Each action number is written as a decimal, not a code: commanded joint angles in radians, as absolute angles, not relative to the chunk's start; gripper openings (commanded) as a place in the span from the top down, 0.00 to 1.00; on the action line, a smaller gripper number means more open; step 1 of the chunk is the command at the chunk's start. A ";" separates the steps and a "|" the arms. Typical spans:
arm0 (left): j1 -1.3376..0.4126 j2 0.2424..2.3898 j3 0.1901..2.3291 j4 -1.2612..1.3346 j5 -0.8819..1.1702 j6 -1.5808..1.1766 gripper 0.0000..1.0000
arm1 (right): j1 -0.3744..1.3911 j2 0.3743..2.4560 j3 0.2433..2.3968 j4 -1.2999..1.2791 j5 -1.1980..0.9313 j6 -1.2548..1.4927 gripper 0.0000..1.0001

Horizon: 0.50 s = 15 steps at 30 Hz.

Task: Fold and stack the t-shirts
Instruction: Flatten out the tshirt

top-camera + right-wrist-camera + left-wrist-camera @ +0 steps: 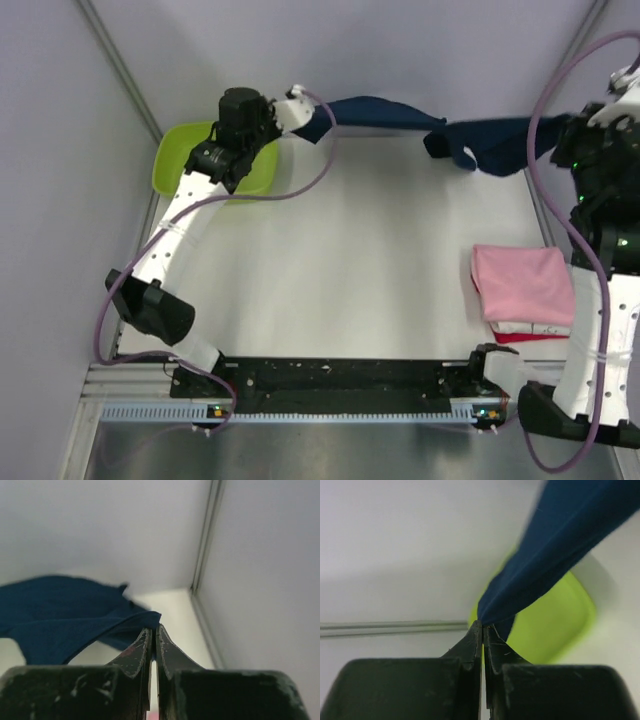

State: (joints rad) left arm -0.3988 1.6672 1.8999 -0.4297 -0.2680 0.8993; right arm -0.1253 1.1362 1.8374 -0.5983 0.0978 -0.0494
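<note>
The navy blue t-shirt hangs stretched in the air across the back of the table, held at both ends. My left gripper is shut on its left end; the left wrist view shows the cloth pinched at the fingertips. My right gripper is shut on its right end; the right wrist view shows the cloth pinched at the fingertips. A folded stack sits at the table's right edge: a pink t-shirt on top, white and red t-shirts under it.
A lime green plastic tub stands at the back left, under the left arm; it also shows in the left wrist view. Grey walls with metal rails close the back and sides. The white tabletop lies between tub and stack.
</note>
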 commanded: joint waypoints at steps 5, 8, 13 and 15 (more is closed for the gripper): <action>-0.382 1.546 1.482 -0.995 0.102 0.870 1.00 | -0.108 0.861 1.289 -0.897 -0.191 0.268 1.00; -0.382 1.555 1.330 -1.095 0.141 0.925 1.00 | -0.019 0.856 1.192 -1.050 -0.258 0.284 1.00; -0.383 1.508 1.122 -1.184 0.198 0.968 1.00 | 0.046 0.903 1.203 -1.331 -0.281 0.204 1.00; -0.383 1.483 1.092 -1.228 0.218 0.963 1.00 | 0.049 0.908 1.245 -1.402 -0.230 0.181 1.00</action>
